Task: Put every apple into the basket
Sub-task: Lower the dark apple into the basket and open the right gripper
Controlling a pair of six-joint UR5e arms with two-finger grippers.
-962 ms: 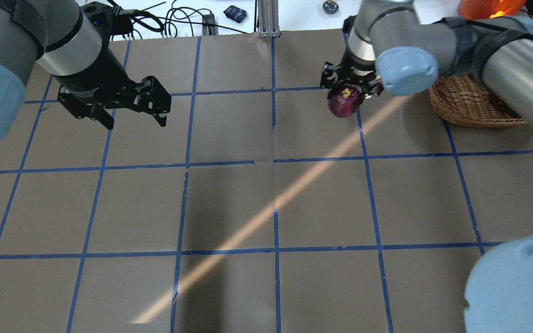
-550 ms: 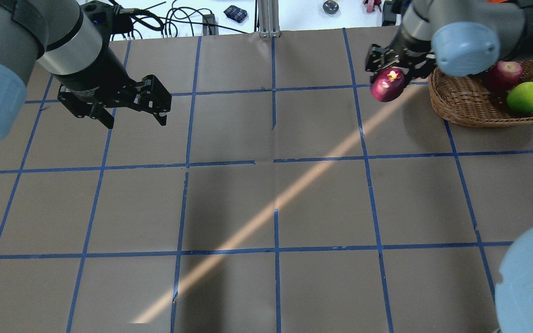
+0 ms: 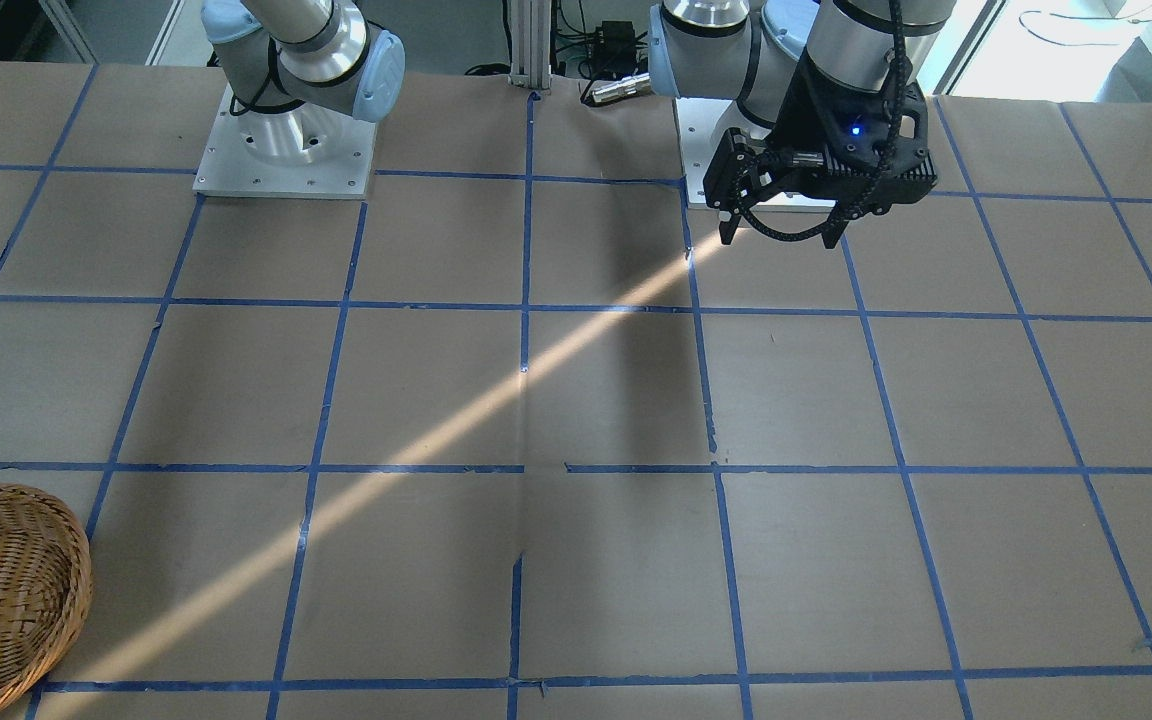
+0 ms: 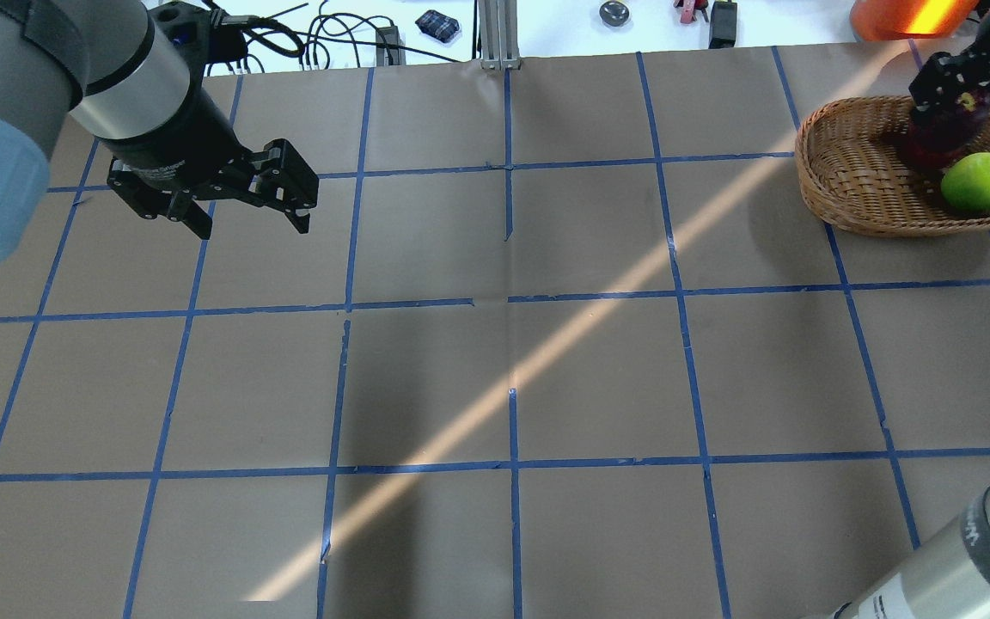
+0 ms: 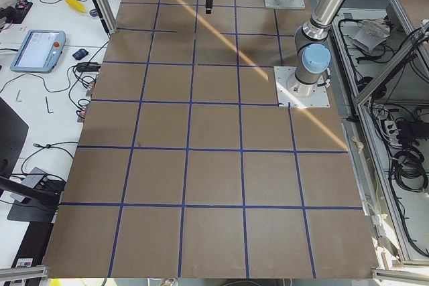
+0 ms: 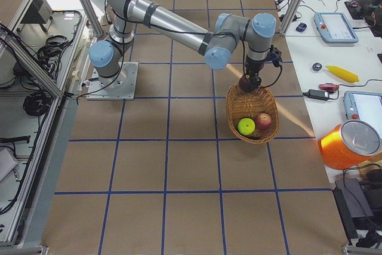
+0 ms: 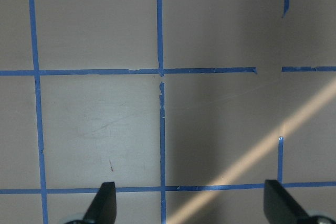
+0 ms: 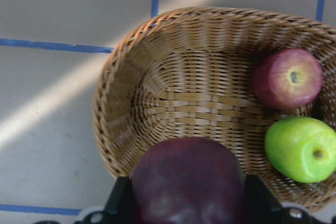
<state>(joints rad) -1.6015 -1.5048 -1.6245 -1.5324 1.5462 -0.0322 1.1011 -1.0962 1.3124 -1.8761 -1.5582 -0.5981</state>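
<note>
The wicker basket (image 4: 856,185) stands at the table's far right; it also shows in the right wrist view (image 8: 173,98) and the exterior right view (image 6: 239,104). The green apple (image 4: 979,182) (image 8: 302,149) and the red apple (image 8: 287,78) (image 6: 264,120) lie inside it. My right gripper (image 4: 950,107) is shut on the dark purple apple (image 4: 942,137) (image 8: 186,182) and holds it above the basket's inside. In the overhead view it hides the red apple. My left gripper (image 4: 250,225) (image 3: 778,238) (image 7: 191,205) hangs open and empty above the table at the far left.
Blue tape lines grid the brown table top. An orange container (image 4: 907,17) (image 6: 346,144) stands beyond the basket, off the table. Cables and small tools (image 4: 349,39) lie on the white bench along the far edge.
My right gripper has carried the purple apple to the right, from above the bare table to above the basket. The left arm has not moved.
</note>
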